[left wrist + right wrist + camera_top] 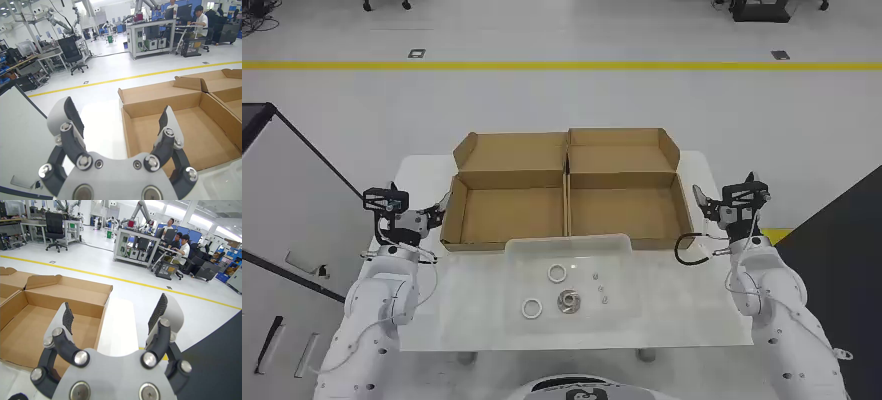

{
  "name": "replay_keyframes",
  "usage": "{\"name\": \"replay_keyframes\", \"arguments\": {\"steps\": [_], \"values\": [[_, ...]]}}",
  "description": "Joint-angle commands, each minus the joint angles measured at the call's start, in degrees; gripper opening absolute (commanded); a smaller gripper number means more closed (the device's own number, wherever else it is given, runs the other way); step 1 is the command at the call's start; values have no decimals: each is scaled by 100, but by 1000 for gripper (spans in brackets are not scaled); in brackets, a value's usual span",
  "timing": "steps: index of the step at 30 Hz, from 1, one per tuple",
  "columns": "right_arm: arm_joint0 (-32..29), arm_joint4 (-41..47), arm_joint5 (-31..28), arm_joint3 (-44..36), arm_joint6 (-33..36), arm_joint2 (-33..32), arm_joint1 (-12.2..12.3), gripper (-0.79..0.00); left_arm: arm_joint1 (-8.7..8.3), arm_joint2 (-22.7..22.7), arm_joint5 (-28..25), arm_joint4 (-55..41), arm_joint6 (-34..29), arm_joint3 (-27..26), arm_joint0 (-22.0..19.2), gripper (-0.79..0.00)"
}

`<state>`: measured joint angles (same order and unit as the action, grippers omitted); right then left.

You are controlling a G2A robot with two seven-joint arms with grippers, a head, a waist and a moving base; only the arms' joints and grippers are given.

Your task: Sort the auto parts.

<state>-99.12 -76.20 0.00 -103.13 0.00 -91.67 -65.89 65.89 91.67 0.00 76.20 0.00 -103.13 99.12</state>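
White bench (682, 322) carries everything. 2 open cardboard boxes stand side by side on its far half, touching along a shared wall: the left box (507, 215) and the right box (627, 210), each with its lid folded back away from the robot. A clear plastic tray (567, 243) lies on the near half, right against the boxes' near walls and straddling the seam between them.

The left gripper (434, 214) hangs just beside the left box's outer wall, its fingers (72, 115) spread wide and gripping nothing. The right gripper (704, 203) hangs just beside the right box's outer wall, its fingers (158, 309) likewise spread and bare.

Within the tray lie a grey metal hub (568, 300) near the middle, a white ring (556, 271) on its far side, a second white ring (532, 308) to its left, and a few tiny pieces (602, 293) to its right, too small to make out.
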Motion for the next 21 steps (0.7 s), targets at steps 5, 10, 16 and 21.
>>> {"name": "replay_keyframes", "arguments": {"steps": [5,10,16,21], "values": [[-1,-44,-146,-280,-62,-70,8,0,0,0,0,0,0,0,0,0],[24,75,-1080,-840,210,-424,76,0,0,0,0,0,0,0,0,0],[187,260,-2598,-1442,942,-801,194,0,0,0,0,0,0,0,0,0],[549,671,-3680,-1671,1793,-962,291,0,0,0,0,0,0,0,0,0]]}}
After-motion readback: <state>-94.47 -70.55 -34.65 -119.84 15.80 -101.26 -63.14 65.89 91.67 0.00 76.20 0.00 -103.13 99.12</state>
